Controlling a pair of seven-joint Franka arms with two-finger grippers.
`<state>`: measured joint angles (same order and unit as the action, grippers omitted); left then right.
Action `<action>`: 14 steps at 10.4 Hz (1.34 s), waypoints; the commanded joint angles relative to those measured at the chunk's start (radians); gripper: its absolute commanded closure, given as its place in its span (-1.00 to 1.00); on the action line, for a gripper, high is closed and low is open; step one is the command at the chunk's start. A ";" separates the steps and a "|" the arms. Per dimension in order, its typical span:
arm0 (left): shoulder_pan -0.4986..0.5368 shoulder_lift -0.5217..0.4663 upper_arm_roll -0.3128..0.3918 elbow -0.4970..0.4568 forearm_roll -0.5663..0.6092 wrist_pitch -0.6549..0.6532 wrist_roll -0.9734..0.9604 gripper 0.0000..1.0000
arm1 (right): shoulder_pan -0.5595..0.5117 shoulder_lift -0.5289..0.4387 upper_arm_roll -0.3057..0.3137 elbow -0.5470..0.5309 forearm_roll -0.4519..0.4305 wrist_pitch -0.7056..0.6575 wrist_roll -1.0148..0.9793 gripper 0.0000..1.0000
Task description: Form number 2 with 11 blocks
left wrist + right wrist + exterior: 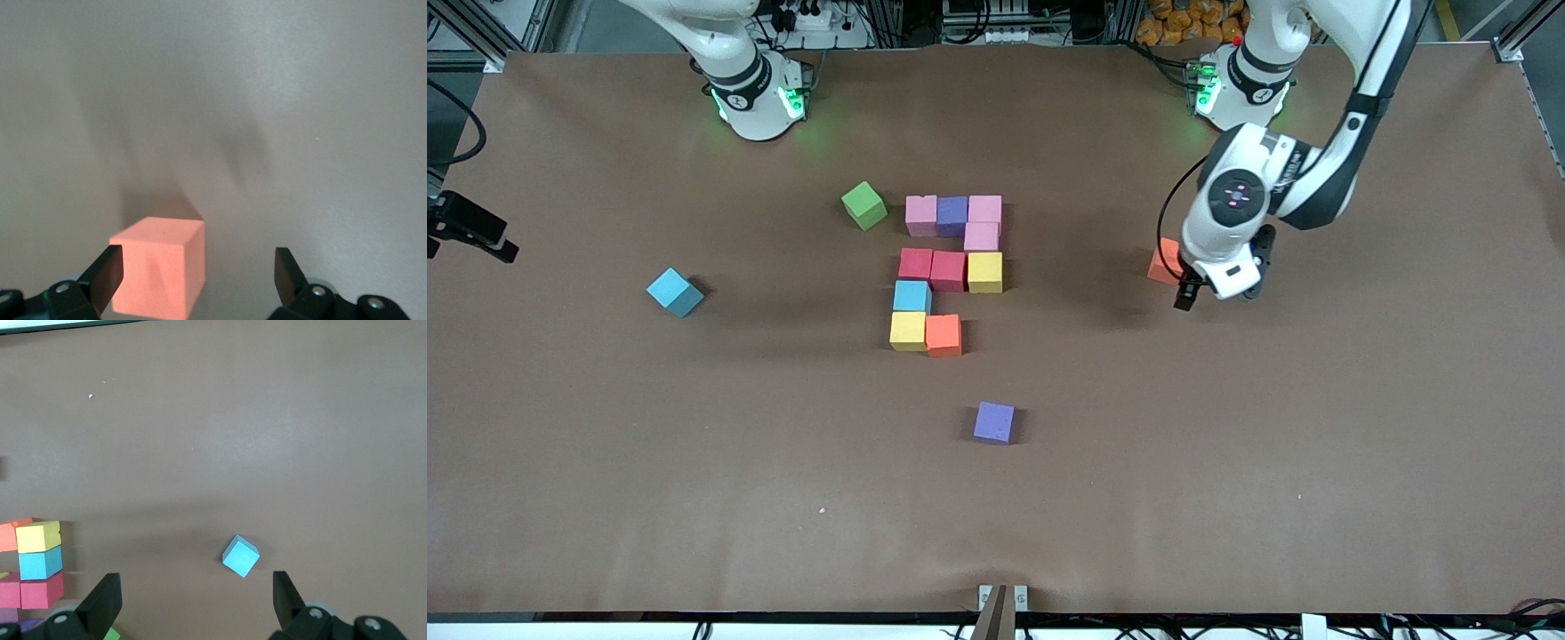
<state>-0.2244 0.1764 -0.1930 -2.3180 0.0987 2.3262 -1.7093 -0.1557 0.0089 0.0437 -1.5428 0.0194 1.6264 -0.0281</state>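
Loose purple cube [994, 422]: lying alone on the table [694, 498], nearest the front camera, apart from the figure.
Number 2 [950, 271]: sitting mid-table as touching cubes, ten in place; the bottom row is showing only two.
Bottom row: a yellow cube [908, 331] and an orange cube [943, 335] lying side by side, the orange one toward the left arm's end, with bare table beside it on that end.
Fourth row: one light blue cube [912, 296] resting just farther than the yellow one.
Middle row: two red cubes [932, 268] and a yellow cube [985, 272] touching in a line.
Upper rows: a pink cube [981, 236] standing alone, then pink, purple, pink [952, 214] forming the top.
Loose blue cube [675, 292]: sitting turned on the table toward the right arm's end, well apart from the figure; also showing in the right wrist view [240, 555].
Green cube [864, 205]: lying tilted near the top row, on the side toward the right arm's end.
Loose orange cube [1164, 264]: resting on the table toward the left arm's end, partly hidden by the left arm.
Left gripper [199, 270]: hanging low over the loose orange cube [159, 265] with jaws standing wide apart, one finger [103, 277] just beside the cube's face, nothing gripped.
Right gripper [197, 597]: waiting high above the table, jaws wide apart and holding nothing.
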 commanded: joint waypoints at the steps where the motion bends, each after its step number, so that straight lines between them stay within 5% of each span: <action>1: 0.022 -0.084 -0.017 -0.133 -0.048 0.109 0.043 -1.00 | -0.013 0.006 0.007 0.021 0.005 -0.016 -0.013 -1.00; 6: 0.020 -0.029 -0.083 -0.187 -0.054 0.189 0.060 -1.00 | -0.015 0.006 0.007 0.021 0.005 -0.016 -0.013 -1.00; 14: 0.037 0.041 -0.091 -0.189 -0.057 0.254 0.060 -1.00 | -0.016 0.006 0.007 0.021 0.005 -0.014 -0.010 -1.00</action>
<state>-0.2045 0.2211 -0.2734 -2.5011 0.0754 2.5646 -1.6815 -0.1559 0.0089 0.0430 -1.5414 0.0194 1.6261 -0.0285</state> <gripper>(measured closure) 0.000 0.000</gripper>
